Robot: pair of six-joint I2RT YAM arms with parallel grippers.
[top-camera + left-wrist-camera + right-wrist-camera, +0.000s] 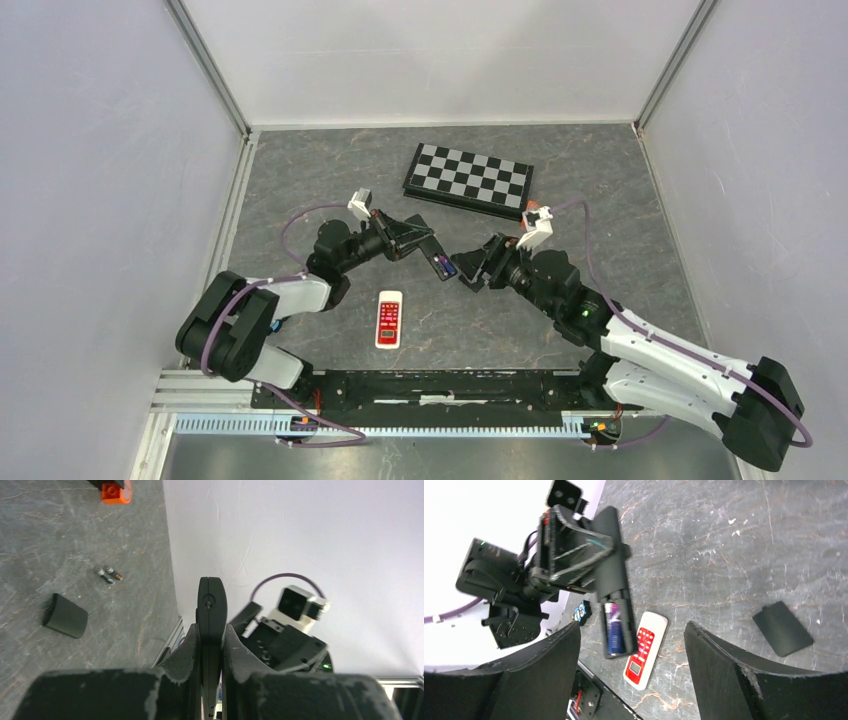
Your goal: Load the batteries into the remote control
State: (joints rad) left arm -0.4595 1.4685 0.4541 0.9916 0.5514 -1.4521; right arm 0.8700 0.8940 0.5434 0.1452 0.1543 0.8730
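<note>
My left gripper (425, 245) is shut on a black remote (432, 256) and holds it above the table; it is seen edge-on between the fingers in the left wrist view (211, 615). In the right wrist view the remote (613, 575) shows its open compartment with one purplish battery (614, 627) in it. My right gripper (463, 270) is open and empty, facing the remote's free end, with its fingers (734, 675) wide apart. Two loose batteries (108, 574) lie on the table. The black battery cover (782, 628) lies flat and also shows in the left wrist view (65, 616).
A red-and-white remote (389, 318) lies face up near the front edge and also shows in the right wrist view (644, 650). A folded chessboard (468, 178) lies at the back. White walls close the table on three sides.
</note>
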